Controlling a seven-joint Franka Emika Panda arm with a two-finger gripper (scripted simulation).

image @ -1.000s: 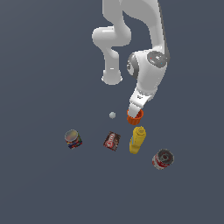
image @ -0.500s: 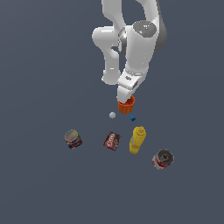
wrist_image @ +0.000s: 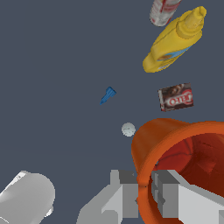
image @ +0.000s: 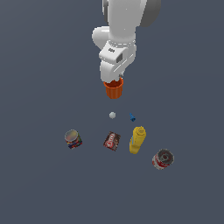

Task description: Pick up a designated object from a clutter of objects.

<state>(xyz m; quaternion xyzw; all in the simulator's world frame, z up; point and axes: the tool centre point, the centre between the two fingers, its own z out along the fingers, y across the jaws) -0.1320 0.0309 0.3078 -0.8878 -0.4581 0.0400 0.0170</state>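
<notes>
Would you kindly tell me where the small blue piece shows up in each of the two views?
Exterior view: the small blue piece lies on the floor below the lifted orange cup, just above the yellow bottle.
Wrist view: it lies apart from the cup.
Shared landmark: the small grey ball, lying close by.
</notes>
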